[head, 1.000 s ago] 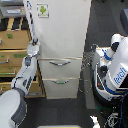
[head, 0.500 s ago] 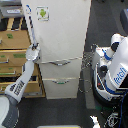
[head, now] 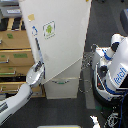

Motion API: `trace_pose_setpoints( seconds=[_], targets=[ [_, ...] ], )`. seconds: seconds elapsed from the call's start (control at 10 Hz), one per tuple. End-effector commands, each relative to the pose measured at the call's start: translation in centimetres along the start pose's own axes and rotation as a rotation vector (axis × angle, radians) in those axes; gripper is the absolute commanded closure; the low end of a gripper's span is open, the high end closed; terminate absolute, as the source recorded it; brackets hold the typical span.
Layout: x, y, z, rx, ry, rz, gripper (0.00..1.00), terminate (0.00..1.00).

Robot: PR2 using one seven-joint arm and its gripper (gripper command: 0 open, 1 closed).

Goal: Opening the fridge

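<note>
Fridge (head: 60,45): tall white unit in the middle of the exterior view, its large upper door swung well out from the body; one lower drawer with a curved handle shows below the door's bottom edge.
Arm (head: 17,102): nearest thing in view, a grey-white forearm rising from the lower corner on the exterior view's left toward the door's handle side.
Gripper (head: 38,67): at the long vertical handle (head: 36,47), low on it and apparently closed around it, though the fingers are too blurred to read; I cannot tell how wide they stand.
Why held so: a grasp low on the handle, at the free edge away from the hinge, gives the arm the longest lever to swing the door, by my reading.
Door sticker (head: 49,29): green logo, now tilted with the door's face.
Cabinet (head: 14,55): tan wooden drawers just beside the fridge on the exterior view's left, partly behind the door and arm.
Second robot body (head: 116,67): white and blue, standing apart on the exterior view's right, clear of the door's swing.
Change from half a second ago: the door then was slightly ajar and both lower drawers showed; now it stands open and hides much of the upper drawer. The arm has drawn back with it.
Progress: opening is still under way, I judge.
</note>
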Motion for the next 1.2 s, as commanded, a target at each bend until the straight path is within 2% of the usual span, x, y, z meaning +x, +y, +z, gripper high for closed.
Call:
trace_pose_setpoints(
  seconds=[0.1,0.2,0.3,0.4,0.5,0.6,0.7,0.8,0.9,1.1,1.2],
  targets=[
    [-9.3,-25.5,13.3,0.052,-0.056,-0.358,1.00,0.00],
    [-11.2,-29.6,13.9,0.022,-0.046,-0.434,1.00,0.00],
    [-13.1,-31.3,14.4,0.026,-0.032,-0.494,1.00,0.00],
    [-13.7,-28.6,14.3,0.056,-0.014,-0.507,1.00,0.00],
    [-16.3,-20.4,13.8,0.059,0.063,-0.700,1.00,0.00],
    [-17.0,-13.8,12.9,0.075,0.108,-0.736,0.00,0.00],
    [-17.1,-9.4,11.5,0.101,0.133,-0.721,0.00,0.00],
    [-16.4,-3.2,6.9,0.176,0.176,-0.642,0.00,0.00],
    [-10.9,-1.0,-2.1,0.232,0.250,-0.524,0.00,0.00],
    [-4.0,-4.9,-6.3,0.283,0.227,-0.399,0.00,0.00],
    [1.9,-14.6,-6.7,0.248,0.152,-0.369,0.00,0.00]
  ],
)
